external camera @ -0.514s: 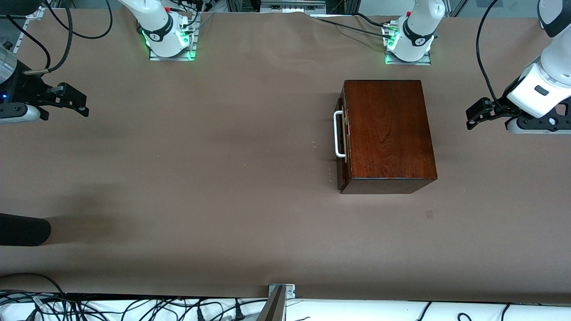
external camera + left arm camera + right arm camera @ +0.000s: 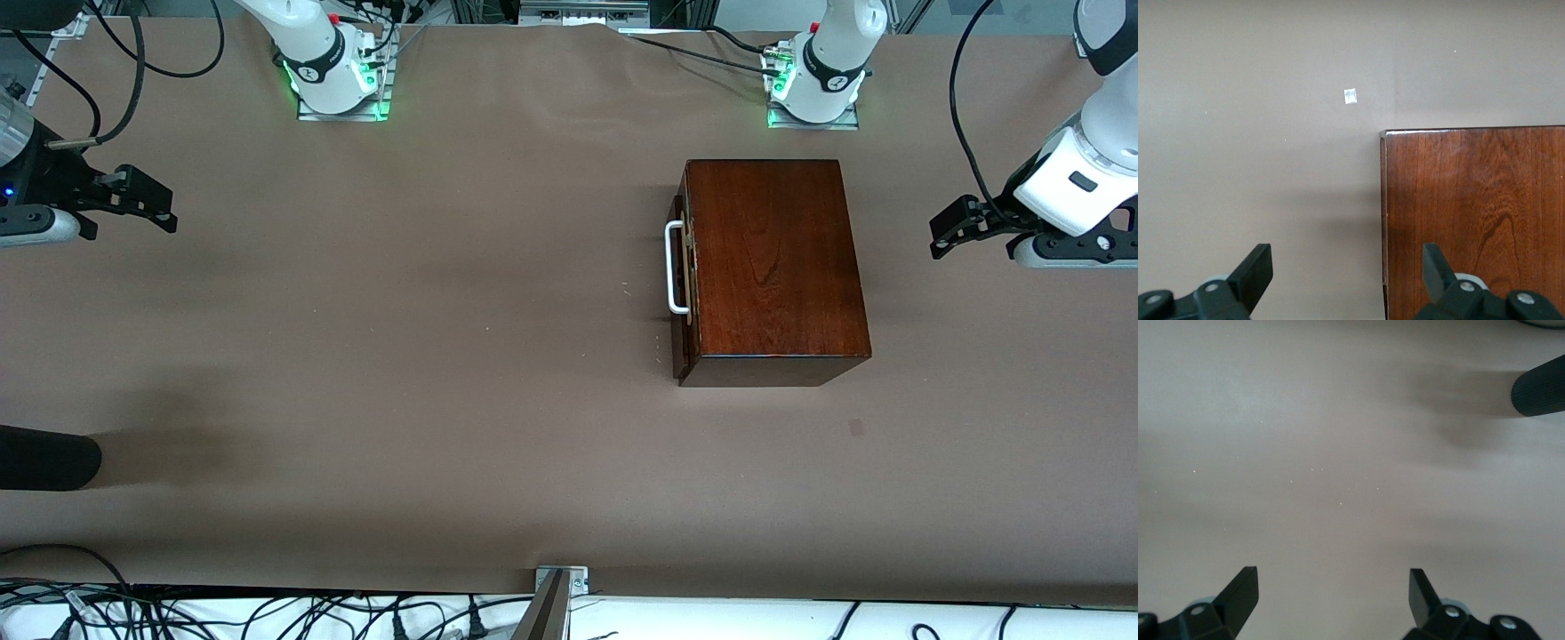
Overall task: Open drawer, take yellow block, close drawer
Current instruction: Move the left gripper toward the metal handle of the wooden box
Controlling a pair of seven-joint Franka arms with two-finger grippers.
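The dark reddish-brown wooden box (image 2: pixel 773 267) stands on the table near the left arm's base. Its drawer (image 2: pixel 682 293) is shut, and the white U-shaped handle (image 2: pixel 674 267) faces the right arm's end of the table. The yellow block is hidden. My left gripper (image 2: pixel 936 238) hangs open over the table at the left arm's end, apart from the box. In the left wrist view the gripper (image 2: pixel 1345 273) frames a corner of the box top (image 2: pixel 1471 213). My right gripper (image 2: pixel 164 209) waits open over bare table at the right arm's end, with nothing between its fingers (image 2: pixel 1245 587).
A black cylindrical object (image 2: pixel 44 458) juts in over the table edge at the right arm's end, also seen in the right wrist view (image 2: pixel 1538 387). A small pale mark (image 2: pixel 855 428) lies on the brown table cover (image 2: pixel 444 356), nearer to the front camera than the box.
The left arm's wrist has shifted slightly. The box, drawer and right arm have not moved.
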